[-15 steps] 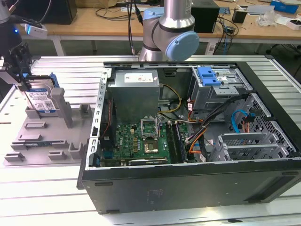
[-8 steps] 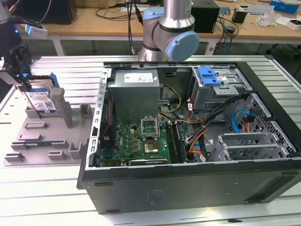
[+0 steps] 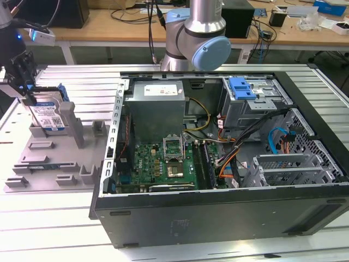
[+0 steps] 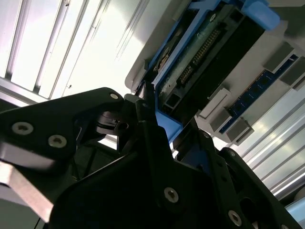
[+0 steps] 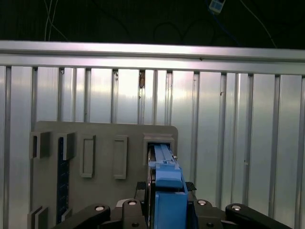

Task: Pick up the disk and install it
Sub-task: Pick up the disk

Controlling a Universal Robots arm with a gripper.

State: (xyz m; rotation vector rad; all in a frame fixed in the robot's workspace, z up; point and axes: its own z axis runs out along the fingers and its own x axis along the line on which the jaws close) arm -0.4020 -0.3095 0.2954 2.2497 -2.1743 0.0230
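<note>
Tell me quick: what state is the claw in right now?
Claw: looks closed on the disk, gripping its blue bracket; the disk stands on edge in the gray holder.

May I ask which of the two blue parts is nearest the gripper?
The disk standing upright in the grey holder at the exterior view's left, with the gripper at its top. The blue tray sits far off, inside the computer case.
</note>
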